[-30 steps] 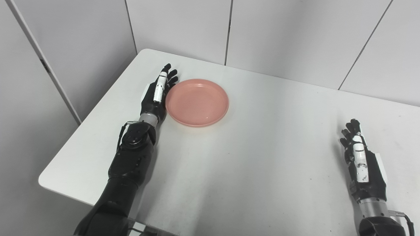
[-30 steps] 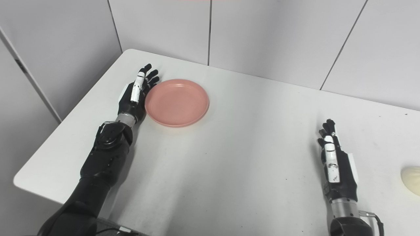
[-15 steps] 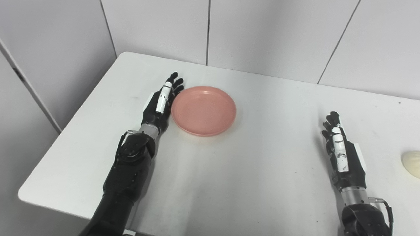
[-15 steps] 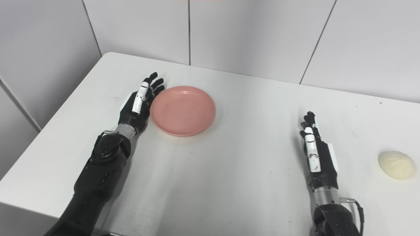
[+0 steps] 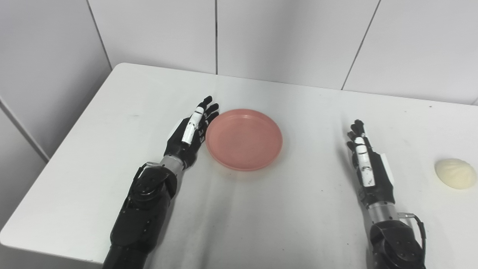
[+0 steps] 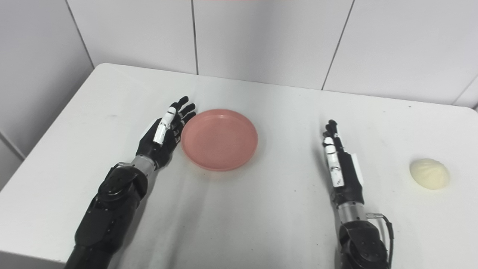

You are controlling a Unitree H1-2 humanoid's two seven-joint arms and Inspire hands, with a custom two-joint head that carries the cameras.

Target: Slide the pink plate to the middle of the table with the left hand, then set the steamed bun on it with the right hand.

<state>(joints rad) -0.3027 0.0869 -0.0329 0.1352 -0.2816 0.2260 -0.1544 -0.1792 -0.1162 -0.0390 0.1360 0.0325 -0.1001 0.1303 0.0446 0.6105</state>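
A round pink plate lies flat and empty on the white table, left of the middle. My left hand stands on edge with straight fingers, open, pressed against the plate's left rim. A pale steamed bun sits on the table at the far right. Between plate and bun, my right hand rests upright and open, holding nothing, a hand's width left of the bun.
Grey wall panels rise just behind the table's far edge. The table's left edge runs diagonally beside my left arm. Bare tabletop lies between the plate and my right hand.
The camera has panned right, bringing the bun into both views. My left hand has pushed the plate rightward across the table. My right hand keeps its pose.
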